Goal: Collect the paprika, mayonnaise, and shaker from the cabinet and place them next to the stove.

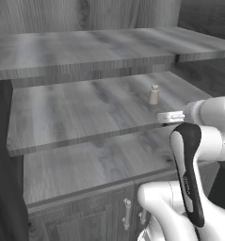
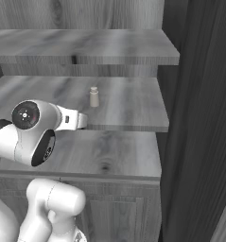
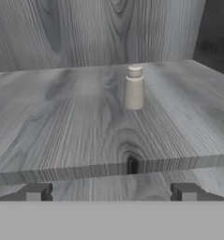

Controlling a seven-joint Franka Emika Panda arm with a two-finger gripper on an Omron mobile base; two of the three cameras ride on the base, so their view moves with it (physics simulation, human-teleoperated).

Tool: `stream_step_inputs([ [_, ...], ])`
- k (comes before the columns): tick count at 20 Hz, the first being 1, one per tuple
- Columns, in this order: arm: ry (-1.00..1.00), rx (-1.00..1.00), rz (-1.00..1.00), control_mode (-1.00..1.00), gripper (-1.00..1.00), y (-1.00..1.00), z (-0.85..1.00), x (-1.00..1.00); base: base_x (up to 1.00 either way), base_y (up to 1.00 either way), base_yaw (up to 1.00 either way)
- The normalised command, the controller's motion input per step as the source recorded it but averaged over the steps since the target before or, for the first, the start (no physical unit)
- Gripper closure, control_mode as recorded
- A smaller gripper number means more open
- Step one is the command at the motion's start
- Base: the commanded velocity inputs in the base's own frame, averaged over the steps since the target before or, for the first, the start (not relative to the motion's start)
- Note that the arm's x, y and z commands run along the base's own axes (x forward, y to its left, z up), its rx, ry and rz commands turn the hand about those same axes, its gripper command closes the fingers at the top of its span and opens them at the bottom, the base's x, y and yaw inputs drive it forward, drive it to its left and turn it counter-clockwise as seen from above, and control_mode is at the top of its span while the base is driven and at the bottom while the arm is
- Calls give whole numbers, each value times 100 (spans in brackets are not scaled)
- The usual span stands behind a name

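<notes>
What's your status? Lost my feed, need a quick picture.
Gripper open, empty, level with the middle shelf edge. Shaker upright on the middle shelf, dead ahead, untouched. Nothing between the fingers and the shaker.

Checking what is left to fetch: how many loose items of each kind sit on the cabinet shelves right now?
Shaker: 1, upright on the middle shelf of the cabinet
Paprika bottles: 0
Mayonnaise jars: 0
Total: 1

Kitchen: grey wood-grain cabinet (image 1: 85, 108), shaker (image 1: 154, 94).
</notes>
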Motion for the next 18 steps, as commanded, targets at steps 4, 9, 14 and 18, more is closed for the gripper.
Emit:
stream_step_inputs([
  [4,-9,0,-16,-100,-100,-6,-1,51,0,0,0],
  [9,-16,0,-5,-100,-100,0,0,29,0,0,0],
  [14,-4,0,0,-100,-100,0,0,3,0,0,0],
  [18,0,-1,0,-100,-100,0,0,5,0,0,0],
])
